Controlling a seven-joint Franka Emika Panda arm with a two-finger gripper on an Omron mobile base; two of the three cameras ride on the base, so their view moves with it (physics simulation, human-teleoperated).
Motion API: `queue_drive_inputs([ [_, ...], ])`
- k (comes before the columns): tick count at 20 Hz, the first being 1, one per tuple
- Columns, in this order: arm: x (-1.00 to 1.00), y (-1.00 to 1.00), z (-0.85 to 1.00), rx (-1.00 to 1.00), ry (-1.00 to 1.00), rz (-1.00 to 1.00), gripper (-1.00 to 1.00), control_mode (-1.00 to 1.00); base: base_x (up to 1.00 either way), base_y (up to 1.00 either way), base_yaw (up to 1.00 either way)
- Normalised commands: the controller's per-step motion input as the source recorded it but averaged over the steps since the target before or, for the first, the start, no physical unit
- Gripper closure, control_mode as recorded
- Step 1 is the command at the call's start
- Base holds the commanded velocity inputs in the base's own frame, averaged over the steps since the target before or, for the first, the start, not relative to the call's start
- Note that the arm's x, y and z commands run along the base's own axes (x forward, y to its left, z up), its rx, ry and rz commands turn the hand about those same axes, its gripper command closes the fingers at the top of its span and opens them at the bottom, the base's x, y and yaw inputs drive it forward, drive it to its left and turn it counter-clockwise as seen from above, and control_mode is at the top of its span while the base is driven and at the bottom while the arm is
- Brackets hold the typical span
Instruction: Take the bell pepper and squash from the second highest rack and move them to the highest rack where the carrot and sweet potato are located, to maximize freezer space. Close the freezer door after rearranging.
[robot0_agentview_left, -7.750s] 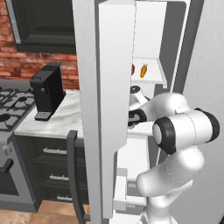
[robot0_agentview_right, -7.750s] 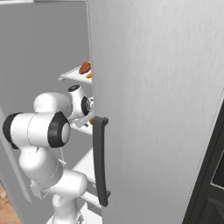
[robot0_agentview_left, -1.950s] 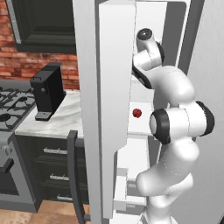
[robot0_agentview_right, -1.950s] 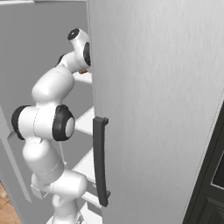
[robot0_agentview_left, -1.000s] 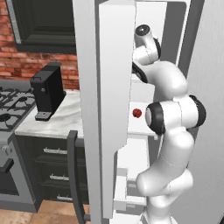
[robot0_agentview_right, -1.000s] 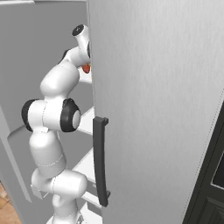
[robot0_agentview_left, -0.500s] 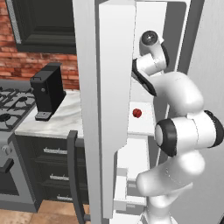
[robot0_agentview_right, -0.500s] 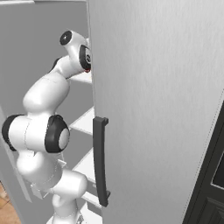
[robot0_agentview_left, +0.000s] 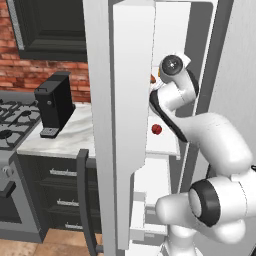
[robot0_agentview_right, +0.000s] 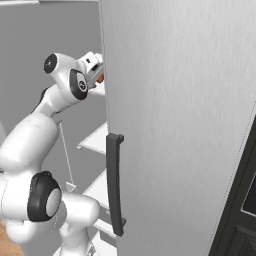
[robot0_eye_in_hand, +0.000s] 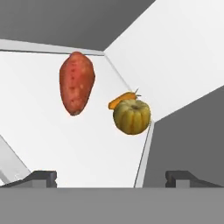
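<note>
In the hand view my gripper is open and holds nothing, a little way back from the highest rack. On that white rack lie the red-pink sweet potato, the ribbed yellow-green squash and, just behind the squash, the orange carrot. The left base view shows the red bell pepper on the second highest rack, below my hand. The freezer door stands open to the left of the arm. From the right base view my gripper points into the freezer at the top rack's height.
A closed silver door with a dark bar handle flanks the freezer on the right. Left of the open door are a marble counter with a black coffee machine, a stove and dark drawers.
The hand has drawn back and come down a little from the top rack. Its fingers stay spread, and the squash lies free on the rack.
</note>
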Motion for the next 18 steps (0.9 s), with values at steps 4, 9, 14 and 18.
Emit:
queue_drive_inputs([
  [4, -0.99, 0.17, 0.1, 0.0, 0.0, -0.01, -1.0, -1.0, 0.0, 0.0, 0.0],
  [9, -0.93, 0.18, -0.04, 0.0, 0.21, -0.04, -1.0, -1.0, 0.0, 0.0, 0.0],
  [14, -0.69, 0.1, -0.33, 0.0, 0.33, -0.03, -1.0, -1.0, 0.0, 0.0, 0.0],
  [18, -0.42, 0.0, -0.53, 0.0, 0.13, 0.0, -1.0, -1.0, 0.0, 0.0, 0.0],
])
